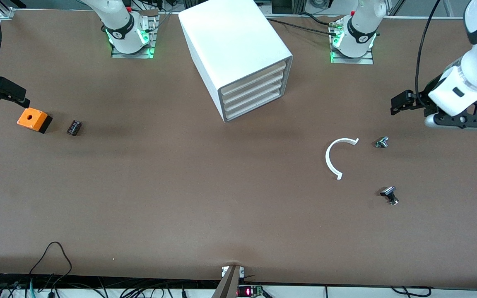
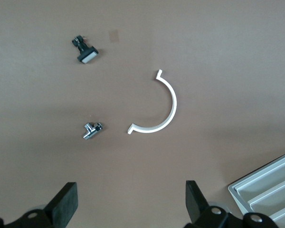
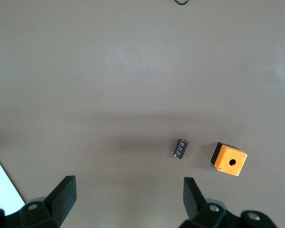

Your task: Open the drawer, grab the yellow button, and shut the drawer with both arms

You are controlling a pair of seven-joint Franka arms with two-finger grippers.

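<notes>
Black-and-silver part (image 1: 389,195) shows beside left hand (image 2: 128,206), open.

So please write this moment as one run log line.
drawer: shut | button: not visible | left end effector: open, over table | right end effector: open, over table

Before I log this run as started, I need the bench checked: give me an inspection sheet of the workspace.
Surface: brown table, bare in the middle.
Job's things: cabinet with top drawer shut; button not seen.
Clutter: orange box, black part, white arc, two small metal parts.
Grippers: left gripper open, over the table's left-arm end; right gripper open, near the orange box.
Cables: loose cable at the near edge.
Surroundings: small device with a red display at the near edge.
</notes>
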